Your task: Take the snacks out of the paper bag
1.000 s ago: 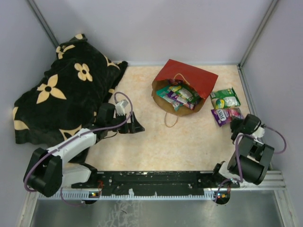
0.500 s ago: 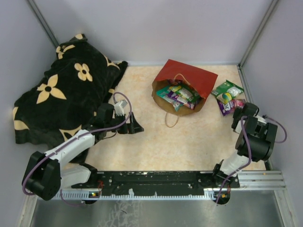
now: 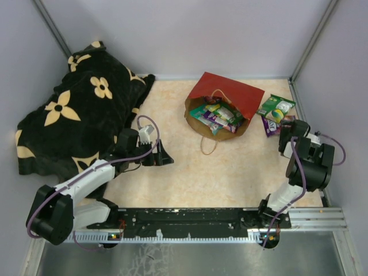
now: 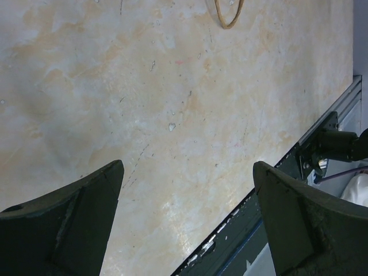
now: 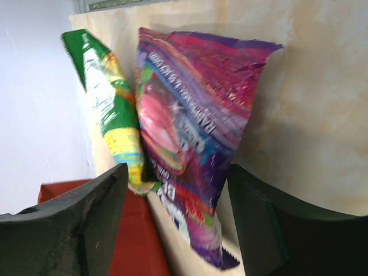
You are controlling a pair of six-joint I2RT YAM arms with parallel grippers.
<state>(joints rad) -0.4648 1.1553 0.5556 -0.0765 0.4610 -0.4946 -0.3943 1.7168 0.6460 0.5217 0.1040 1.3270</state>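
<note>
Right wrist view: my right pincer (image 5: 175, 172) gapes, purple packet (image 5: 195, 115) straight ahead, lengthwise away from me. The paper bag (image 3: 230, 95) sits left.

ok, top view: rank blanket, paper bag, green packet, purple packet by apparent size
1. black flowered blanket
2. red paper bag
3. green packet and purple packet, unranked: purple is partly hidden by the right claw

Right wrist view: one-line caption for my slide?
Open right gripper at a purple packet beside a green packet, red bag nearby.
</note>
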